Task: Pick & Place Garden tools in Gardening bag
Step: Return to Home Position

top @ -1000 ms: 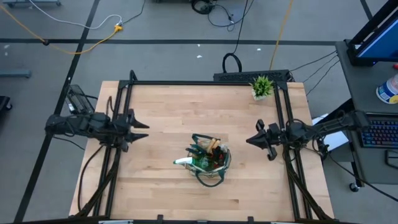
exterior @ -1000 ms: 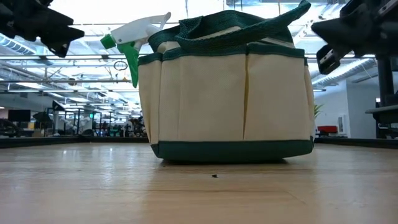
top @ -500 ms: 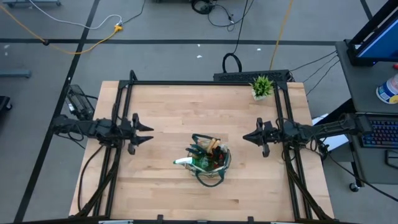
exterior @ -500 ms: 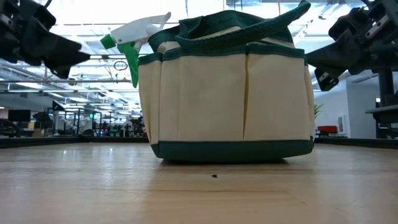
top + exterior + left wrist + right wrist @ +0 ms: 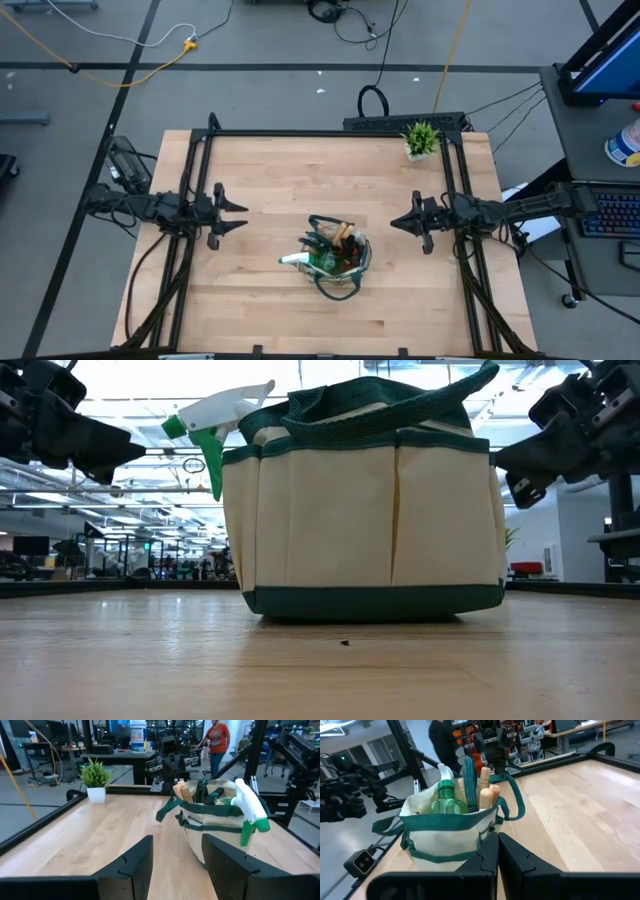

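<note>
I'm seeing gardening bag (image 5: 360,520) sitting upright between the grippers, holding spray bottle (image 5: 215,415), nozzle pointing toward left gripper (image 5: 238,215), and wooden handles (image 5: 485,782) standing upright. Left fingers apart; right gripper (image 5: 393,222) fingers together.

The bag (image 5: 337,258) stands alone near mid-table, its sprayer (image 5: 295,261) jutting toward the left side. Bare table (image 5: 280,170) lies open all round it. A plant (image 5: 421,139) occupies one right-side corner.
</note>
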`<state>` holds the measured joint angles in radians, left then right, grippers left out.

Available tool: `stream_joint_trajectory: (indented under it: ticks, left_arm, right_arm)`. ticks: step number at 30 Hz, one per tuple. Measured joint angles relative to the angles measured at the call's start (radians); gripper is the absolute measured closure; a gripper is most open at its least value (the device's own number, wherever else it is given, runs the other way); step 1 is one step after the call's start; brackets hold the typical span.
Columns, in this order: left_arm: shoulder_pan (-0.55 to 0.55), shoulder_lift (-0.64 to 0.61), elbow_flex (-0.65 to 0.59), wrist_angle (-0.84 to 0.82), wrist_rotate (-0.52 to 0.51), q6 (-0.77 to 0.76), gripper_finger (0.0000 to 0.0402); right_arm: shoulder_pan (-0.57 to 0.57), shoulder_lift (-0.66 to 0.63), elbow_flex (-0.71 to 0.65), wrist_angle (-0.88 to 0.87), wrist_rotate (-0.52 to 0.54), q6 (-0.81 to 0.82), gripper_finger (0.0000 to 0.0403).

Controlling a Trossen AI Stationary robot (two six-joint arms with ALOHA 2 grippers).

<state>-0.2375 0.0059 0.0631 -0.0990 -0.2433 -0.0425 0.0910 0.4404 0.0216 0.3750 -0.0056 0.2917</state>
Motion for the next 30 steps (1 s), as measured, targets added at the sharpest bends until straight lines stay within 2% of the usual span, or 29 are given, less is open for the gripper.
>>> stream_joint_trajectory:
  ticks: [3,9,11,21,25,30]
  left_arm:
    - [0.000,0.000,0.000,0.000,-0.002,0.005,0.0227]
    - [0.000,0.000,0.000,0.000,-0.001,-0.012,0.0227]
    - [0.000,0.000,0.000,-0.001,0.006,-0.019,0.0227]
    - [0.000,0.000,0.000,-0.004,0.052,-0.037,0.0227]
    - [0.000,0.000,0.000,-0.004,0.052,-0.060,0.0227]
    - [0.000,0.000,-0.001,-0.005,0.062,-0.074,0.0227]
  right_arm:
    - [-0.001,-0.006,0.000,0.037,-0.041,-0.020,0.0403]
    - [-0.044,-0.057,0.000,0.066,-0.260,-0.035,0.0403]
    - [-0.072,-0.077,0.000,0.048,-0.282,-0.007,0.0403]
    - [-0.209,-0.151,0.000,-0.092,-0.283,0.032,0.0403]
    - [-0.212,-0.151,0.000,-0.104,-0.201,0.069,0.0403]
    - [-0.174,-0.151,0.000,-0.069,-0.202,0.110,0.0403]
